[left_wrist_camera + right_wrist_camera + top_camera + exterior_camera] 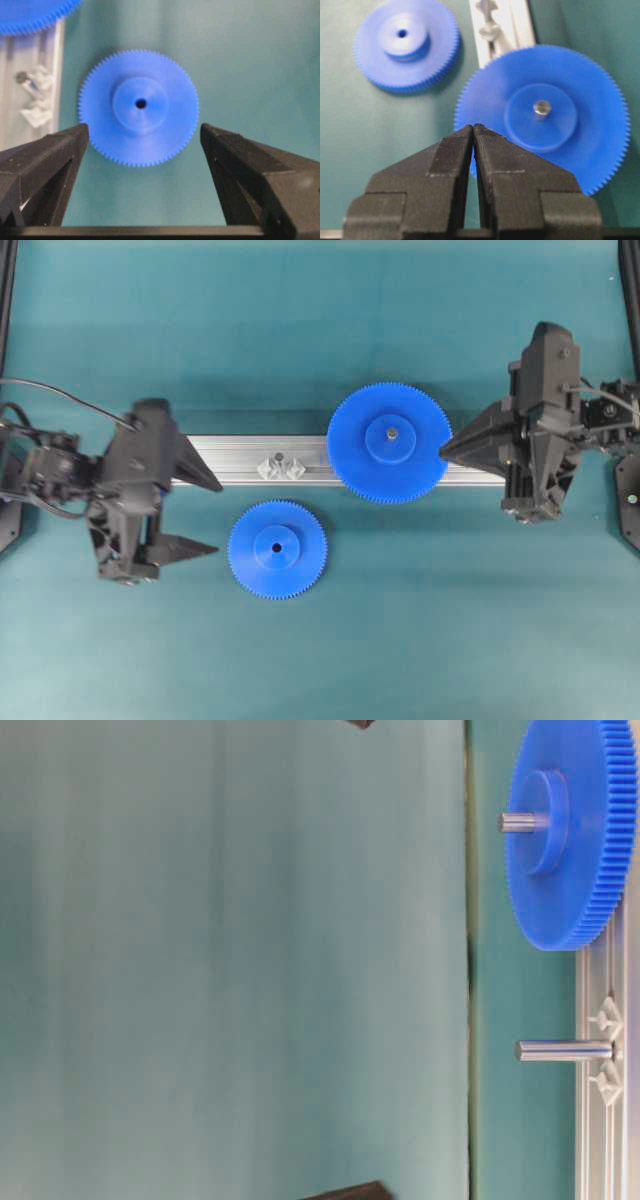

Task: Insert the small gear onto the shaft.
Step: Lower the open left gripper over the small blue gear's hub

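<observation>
We see the small gear [277,549] flat on the mat, just below the rail [240,460], near the bare shaft [281,457]. Our left gripper [205,515] is spread wide beside it, nothing held. Right gripper [447,450] is clenched empty at the large gear [390,442] rim.

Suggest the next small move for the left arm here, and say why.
Probably lower the left gripper so its open fingers straddle the small gear, then close. The gear lies flat on the mat, unheld, and the shaft on the rail stands bare. The right gripper, shut, sits at the larger gear's edge.
</observation>
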